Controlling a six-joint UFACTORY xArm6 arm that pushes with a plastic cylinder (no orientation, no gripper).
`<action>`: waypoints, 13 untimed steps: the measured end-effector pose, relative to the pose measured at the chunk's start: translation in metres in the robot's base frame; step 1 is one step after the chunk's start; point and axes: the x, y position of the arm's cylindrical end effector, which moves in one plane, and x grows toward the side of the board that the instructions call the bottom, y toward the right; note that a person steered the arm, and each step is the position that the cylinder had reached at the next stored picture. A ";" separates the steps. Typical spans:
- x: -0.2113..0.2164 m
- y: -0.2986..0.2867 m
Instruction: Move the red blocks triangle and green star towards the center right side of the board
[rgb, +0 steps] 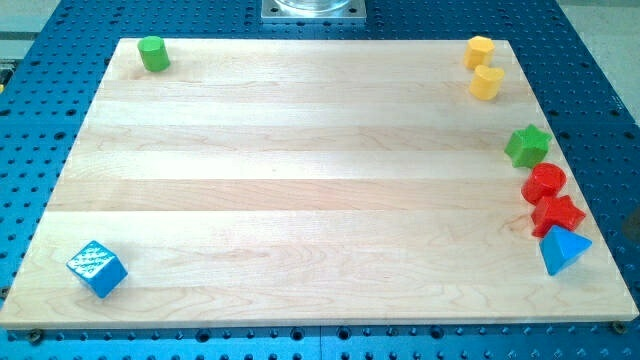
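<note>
Jaws: none fitted on this rig; the arm ends in a rod, and my tip cannot be made out for certain in the view, so its place relative to the blocks cannot be told.
Far left: blue cube (97, 268) near the bottom left corner; green cylinder (153, 53) at the top left corner.
Desk (300, 180): pale wood, bare across its whole middle, set on a blue perforated base (40, 130).
Top right: two yellow blocks (483, 67), just beside each other.
Task blocks: green star (527, 146) at the right edge, a little above mid-height; red round block (544, 183) just below it, touching red star-like block (557, 215).
Blue triangle (563, 249): touching the lower red block.
Judgement: the group already lies at centre right; any push should come from the right.
</note>
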 end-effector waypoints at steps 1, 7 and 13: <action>0.060 -0.028; 0.020 -0.095; -0.017 -0.081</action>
